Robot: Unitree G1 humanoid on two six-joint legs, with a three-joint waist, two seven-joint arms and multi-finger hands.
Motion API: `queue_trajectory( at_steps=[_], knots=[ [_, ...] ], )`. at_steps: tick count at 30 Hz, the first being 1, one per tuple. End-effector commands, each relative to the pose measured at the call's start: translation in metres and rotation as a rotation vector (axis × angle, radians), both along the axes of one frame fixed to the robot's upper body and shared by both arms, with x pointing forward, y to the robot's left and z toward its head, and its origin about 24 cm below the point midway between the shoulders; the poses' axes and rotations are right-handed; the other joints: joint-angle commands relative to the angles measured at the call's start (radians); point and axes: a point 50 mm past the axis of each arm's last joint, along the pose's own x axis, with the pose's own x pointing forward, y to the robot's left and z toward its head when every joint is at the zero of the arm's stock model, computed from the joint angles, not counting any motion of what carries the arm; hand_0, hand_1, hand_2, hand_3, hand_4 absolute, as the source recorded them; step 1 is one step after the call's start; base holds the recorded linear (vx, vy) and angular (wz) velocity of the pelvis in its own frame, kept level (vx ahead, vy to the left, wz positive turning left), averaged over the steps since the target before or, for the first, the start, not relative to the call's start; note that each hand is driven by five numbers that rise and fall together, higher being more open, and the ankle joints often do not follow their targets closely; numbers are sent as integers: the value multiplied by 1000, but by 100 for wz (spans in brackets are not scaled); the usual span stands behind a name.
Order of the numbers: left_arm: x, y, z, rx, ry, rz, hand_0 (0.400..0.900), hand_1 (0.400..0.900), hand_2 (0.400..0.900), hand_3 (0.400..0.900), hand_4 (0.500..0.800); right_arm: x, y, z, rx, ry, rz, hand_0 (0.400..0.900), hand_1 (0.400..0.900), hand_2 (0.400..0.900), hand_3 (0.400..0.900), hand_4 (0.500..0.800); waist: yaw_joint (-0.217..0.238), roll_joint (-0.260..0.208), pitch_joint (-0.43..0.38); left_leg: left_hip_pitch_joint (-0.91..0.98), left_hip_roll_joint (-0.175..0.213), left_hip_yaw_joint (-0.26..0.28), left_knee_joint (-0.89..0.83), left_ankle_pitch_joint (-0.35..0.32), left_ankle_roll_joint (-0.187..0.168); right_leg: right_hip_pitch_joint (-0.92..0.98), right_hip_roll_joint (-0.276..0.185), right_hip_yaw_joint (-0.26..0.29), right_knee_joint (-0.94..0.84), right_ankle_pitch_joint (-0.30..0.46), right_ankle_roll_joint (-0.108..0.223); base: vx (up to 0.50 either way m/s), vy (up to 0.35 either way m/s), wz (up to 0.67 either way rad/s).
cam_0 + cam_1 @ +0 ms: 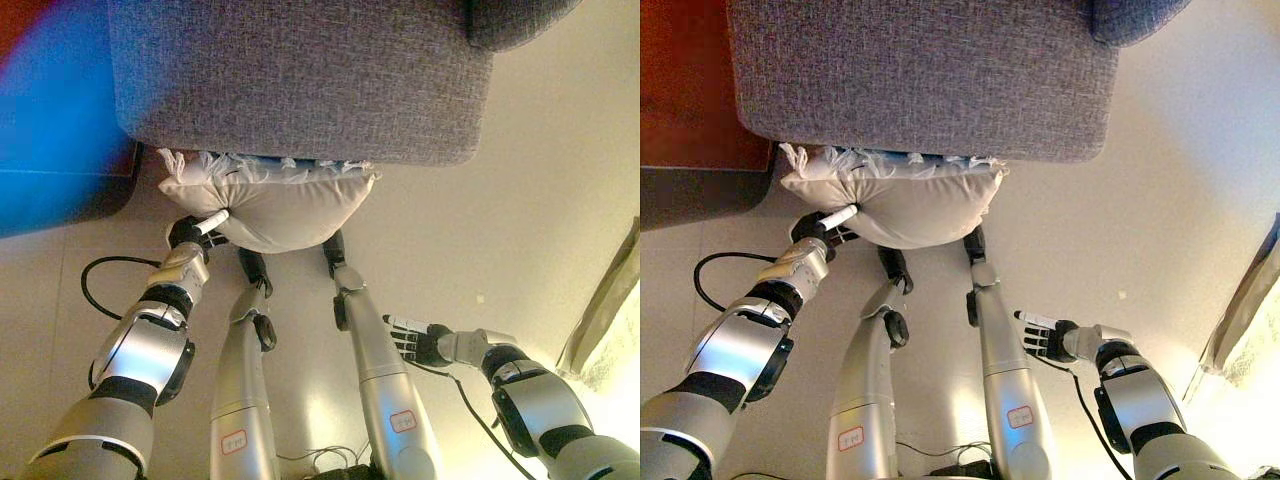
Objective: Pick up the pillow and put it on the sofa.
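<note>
Pillow [270, 205], cream, plump fabric, lies on floor against grey woven sofa [300, 80]; our left hand [195, 232] pinches its corner, right hand [415, 340] idles slack-fingered—we'd deepen grip before lifting.

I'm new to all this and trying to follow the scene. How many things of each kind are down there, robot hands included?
Grey woven-fabric sofa: 1
Cream fringed cloth pillow, on the floor against the sofa front: 1
Robot hands: 2, left hand at the pillow's edge, right hand open, apart from it
Beige curtain: 1
Total: 5
</note>
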Motion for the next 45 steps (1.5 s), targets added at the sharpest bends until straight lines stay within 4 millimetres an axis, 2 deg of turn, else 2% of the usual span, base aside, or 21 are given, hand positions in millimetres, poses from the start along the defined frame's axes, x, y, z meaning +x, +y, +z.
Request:
queue_trajectory(
  at_steps=[1,10,16,22,29,34,38,41,42,45],
  knots=[
    [16,-10,40,-70,-182,-22,400,400,400,400,500,-37,-22,-23,-84,166,-4,900,900,900,900,800,-3,34,7,14,-18,-11,119,-148,-68,73,57,-15,-43,-78,7,0,0,0],
    [11,-13,26,-16,-171,-64,400,400,400,400,500,-46,-22,-31,-97,172,20,900,900,900,900,800,7,36,7,105,-15,9,104,-138,-69,163,39,-27,-60,-76,8,-31,15,-3],
    [-5,-22,-16,32,-67,-131,400,400,400,400,500,-62,-22,-43,-114,202,50,900,900,900,900,800,24,54,-32,245,-25,28,44,-123,-75,295,11,-44,-109,-76,14,3,25,-4],
    [-32,-21,-62,90,58,-207,400,400,400,400,500,-84,-22,-56,-105,254,79,900,900,900,900,800,52,70,-120,443,-41,32,-80,-95,-81,492,-5,-51,-179,-94,17,43,-9,-1],
    [-51,-26,-88,121,123,-286,400,400,400,400,500,-106,-34,-64,-120,307,76,900,900,900,900,800,76,110,-203,628,-65,23,-206,-77,-70,662,-17,-67,-240,-116,26,88,20,4],
    [-67,-35,-107,207,188,-399,400,400,400,400,500,-130,-38,-74,-129,368,67,900,900,900,900,800,83,146,-272,769,-85,10,-304,-75,-60,792,-26,-91,-309,-116,41,111,22,5],
    [-77,-35,-114,255,201,-478,400,400,400,400,500,-157,-42,-82,-119,430,51,900,900,900,900,800,87,164,-333,871,-91,4,-376,-78,-55,892,-29,-108,-377,-108,54,122,-34,5],
    [-79,-31,-112,296,201,-527,400,400,400,400,500,-174,-46,-86,-110,460,38,900,900,900,900,800,88,168,-362,915,-92,7,-400,-77,-54,934,-32,-118,-407,-94,61,94,-74,7],
    [-79,-27,-107,325,205,-559,400,400,400,400,500,-184,-49,-88,-104,479,29,900,900,900,900,800,88,172,-384,942,-93,8,-411,-79,-54,959,-33,-124,-423,-85,64,80,-73,4],
    [-73,-19,-89,393,177,-609,400,400,400,400,500,-196,-53,-89,-84,498,15,900,900,900,900,800,87,175,-414,988,-93,15,-428,-84,-51,1001,-33,-135,-446,-74,70,67,-97,1]
  ],
)
